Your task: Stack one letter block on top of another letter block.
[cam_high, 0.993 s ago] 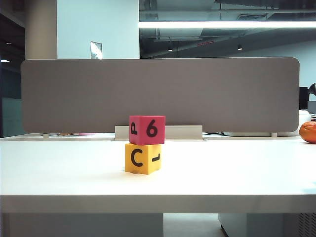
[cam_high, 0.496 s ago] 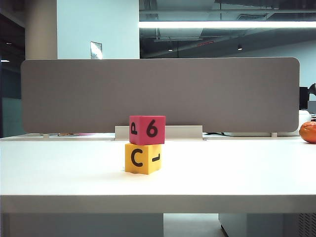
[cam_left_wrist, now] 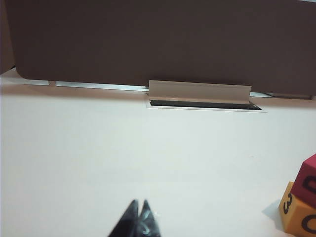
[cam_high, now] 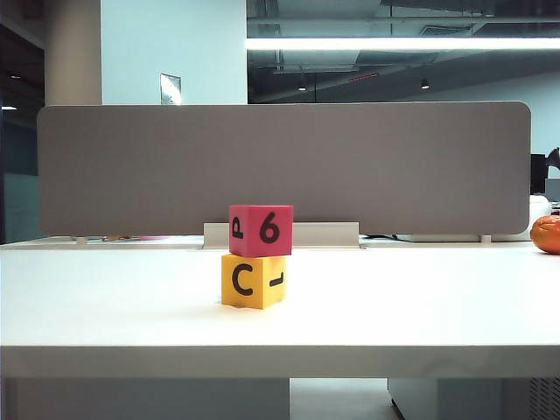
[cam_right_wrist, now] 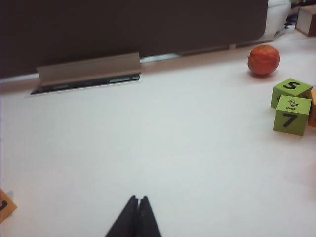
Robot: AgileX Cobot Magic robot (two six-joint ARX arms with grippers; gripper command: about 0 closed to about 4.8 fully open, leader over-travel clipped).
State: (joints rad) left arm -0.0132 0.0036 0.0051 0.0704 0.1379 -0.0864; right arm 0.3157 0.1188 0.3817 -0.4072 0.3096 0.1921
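Red block sits on yellow block, mid bench. Left claw & right claw both pressed together, empty, well apart from stack.

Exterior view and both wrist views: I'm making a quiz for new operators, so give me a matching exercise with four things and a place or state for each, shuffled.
Things:
1. red-pink block
2. yellow block
3. orange ball
4. right end effector

Places or states:
A. shut, above bare table, holding nothing
B. on the table, carrying the other block
C. far back on the table, near the grey divider's end
D. on top of the stack

Pairs: 1-D, 2-B, 3-C, 4-A

The left end effector is likewise shut and apart from the stack.
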